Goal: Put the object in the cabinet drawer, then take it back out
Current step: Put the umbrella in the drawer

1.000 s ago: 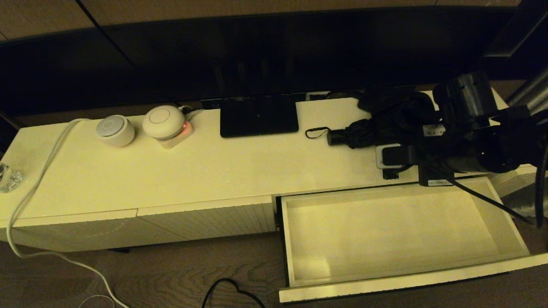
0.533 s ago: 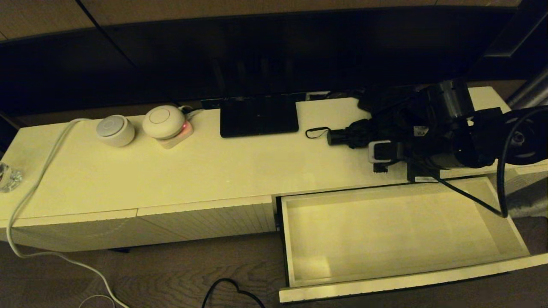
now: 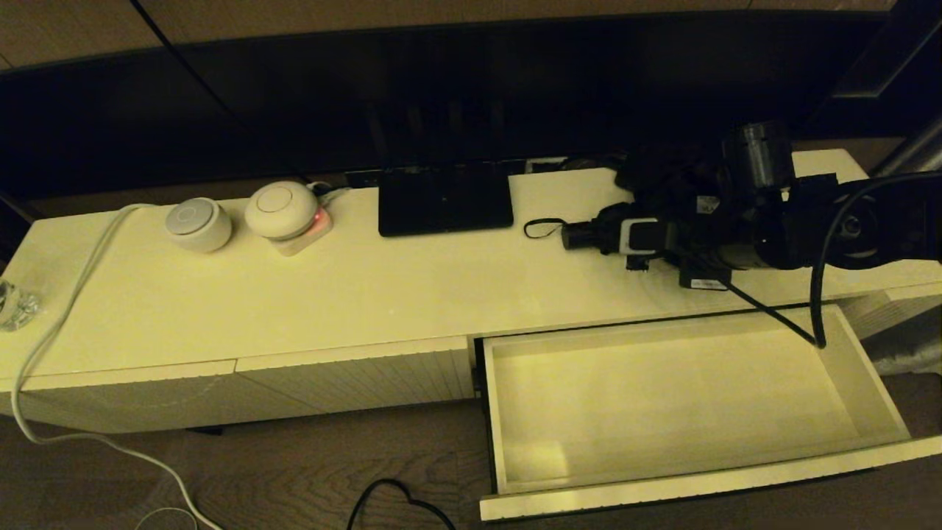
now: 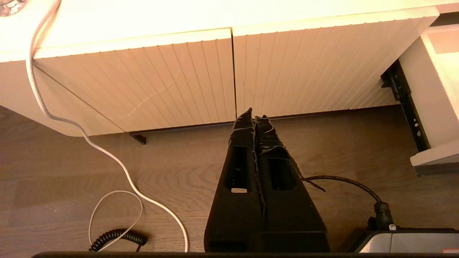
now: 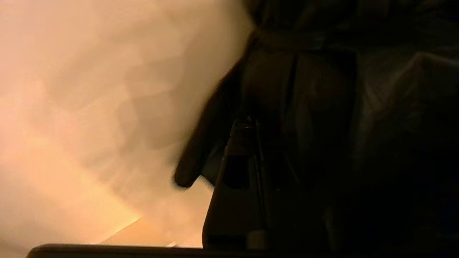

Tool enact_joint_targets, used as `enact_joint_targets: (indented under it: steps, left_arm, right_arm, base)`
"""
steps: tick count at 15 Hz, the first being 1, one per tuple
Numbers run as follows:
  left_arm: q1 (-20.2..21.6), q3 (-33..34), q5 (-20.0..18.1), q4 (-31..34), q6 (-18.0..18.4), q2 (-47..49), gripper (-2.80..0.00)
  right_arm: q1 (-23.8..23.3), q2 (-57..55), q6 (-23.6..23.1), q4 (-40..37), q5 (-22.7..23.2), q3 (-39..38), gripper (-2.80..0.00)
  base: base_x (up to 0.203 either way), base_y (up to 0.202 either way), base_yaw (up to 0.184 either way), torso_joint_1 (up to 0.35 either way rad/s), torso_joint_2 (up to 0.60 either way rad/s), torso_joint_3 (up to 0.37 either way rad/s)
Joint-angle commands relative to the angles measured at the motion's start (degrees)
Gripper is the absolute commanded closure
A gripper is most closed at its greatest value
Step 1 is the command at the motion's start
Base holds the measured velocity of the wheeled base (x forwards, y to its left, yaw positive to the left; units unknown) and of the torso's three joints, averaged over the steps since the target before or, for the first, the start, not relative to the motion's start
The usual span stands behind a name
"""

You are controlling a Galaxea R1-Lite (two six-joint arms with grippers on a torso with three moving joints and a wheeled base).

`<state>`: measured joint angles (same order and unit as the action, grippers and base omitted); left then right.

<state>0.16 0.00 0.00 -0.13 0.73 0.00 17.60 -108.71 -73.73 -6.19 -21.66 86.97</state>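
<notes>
Right pincer (image 5: 251,129), now farther over the umbrella (image 3: 589,234), fingers closed, grasping nothing discernible; fabric mostly hidden.

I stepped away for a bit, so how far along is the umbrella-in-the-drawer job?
Done: the drawer stands pulled out, nothing in it. In hand: the right gripper, shut, is at the umbrella on the cabinet top; no grip shows. Left: grasp it, put it in, take it out. The left gripper hangs shut near the floor.

right arm (image 3: 765,228): black, cylindrical motor housings | white label patches | black cable looping off it | left gripper (image 4: 255,120): black, tapered, slotted windows in each half
</notes>
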Motion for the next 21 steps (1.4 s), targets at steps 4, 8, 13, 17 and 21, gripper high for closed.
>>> enact_joint_targets:
  steps: [4,8,13,17,21]
  left_arm:
    - [0.0,0.1,0.0,0.0,0.0,0.0,0.0]
    - [0.0,0.1,0.0,0.0,0.0,0.0,0.0]
    - [0.0,0.1,0.0,0.0,0.0,0.0,0.0]
    - [0.0,0.1,0.0,0.0,0.0,0.0,0.0]
    - [0.0,0.1,0.0,0.0,0.0,0.0,0.0]
  right_arm:
    - [-0.1,-2.3,-0.6,1.7,0.0,1.9,0.0]
    - [-0.1,-3.2,-0.5,2.0,0.1,1.9,0.0]
    - [0.0,-4.1,-0.3,4.2,0.3,1.6,0.0]
    - [0.0,-3.9,-0.3,3.8,0.0,1.2,0.0]
    - [-0.1,-3.7,-0.1,3.8,0.0,0.6,0.0]
  base:
    - [0.0,0.0,0.0,0.0,0.0,0.0]
    - [0.0,0.0,0.0,0.0,0.0,0.0]
    - [0.0,0.0,0.0,0.0,0.0,0.0]
    - [0.0,0.0,0.0,0.0,0.0,0.0]
    - [0.0,0.0,0.0,0.0,0.0,0.0]
